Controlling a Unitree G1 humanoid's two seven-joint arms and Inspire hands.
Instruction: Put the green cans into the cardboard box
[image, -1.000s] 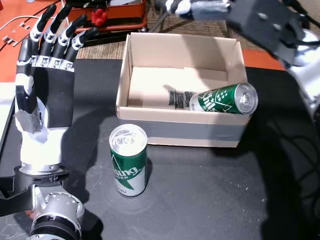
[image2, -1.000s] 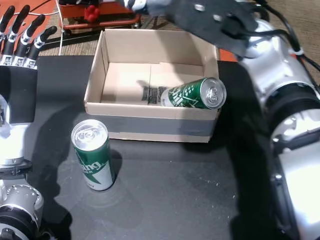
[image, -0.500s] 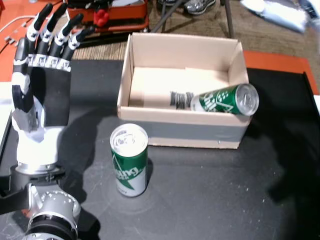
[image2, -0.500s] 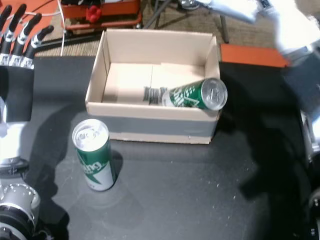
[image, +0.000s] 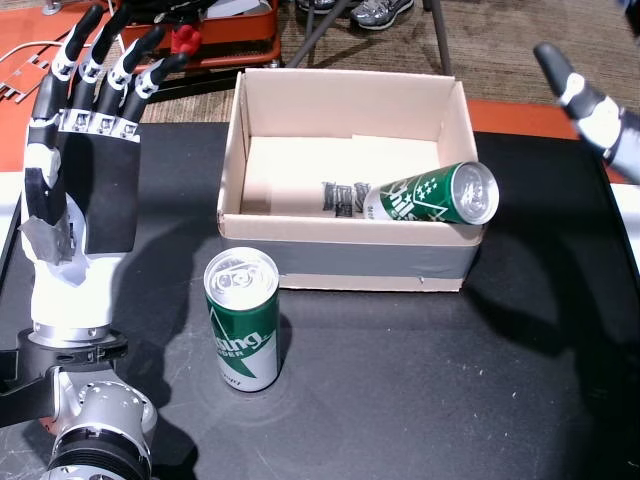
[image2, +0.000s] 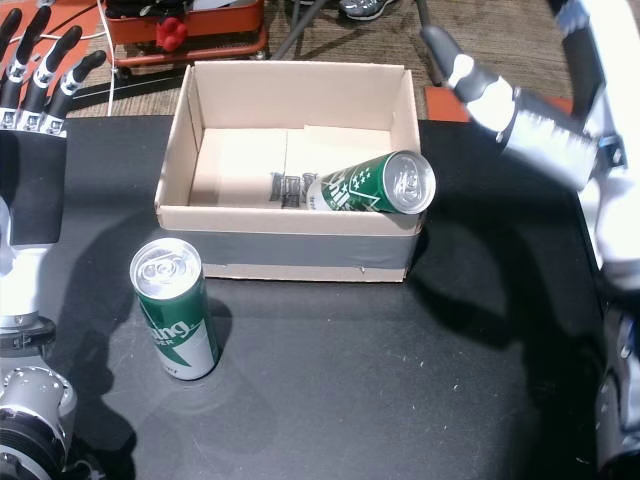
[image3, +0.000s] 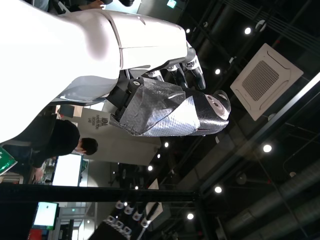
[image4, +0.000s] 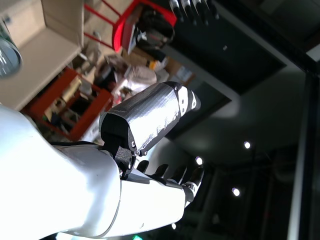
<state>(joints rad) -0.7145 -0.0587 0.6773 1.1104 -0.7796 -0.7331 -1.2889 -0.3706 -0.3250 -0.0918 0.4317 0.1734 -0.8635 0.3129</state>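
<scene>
One green can (image: 243, 318) (image2: 175, 322) stands upright on the black table just in front of the cardboard box (image: 345, 264) (image2: 285, 252). A second green can (image: 434, 196) (image2: 373, 186) lies tilted in the box's front right corner, its top resting over the front wall. My left hand (image: 84, 150) (image2: 30, 130) is open, fingers straight up, to the left of the box and the standing can, touching neither. My right hand (image2: 505, 100) (image: 590, 103) is open and empty, raised right of the box. Both wrist views show my own hands (image3: 170, 107) (image4: 150, 117) and ceiling.
The black table (image: 420, 400) runs forward and right of the box. An orange crate (image: 215, 25) with a red object sits behind the box on the floor. A person's shoes (image: 375, 12) show at the top edge.
My right arm has drawn back from above the box to the right side, and the hand is lower at the right edge. The view shifted slightly. Both cans stay put.
</scene>
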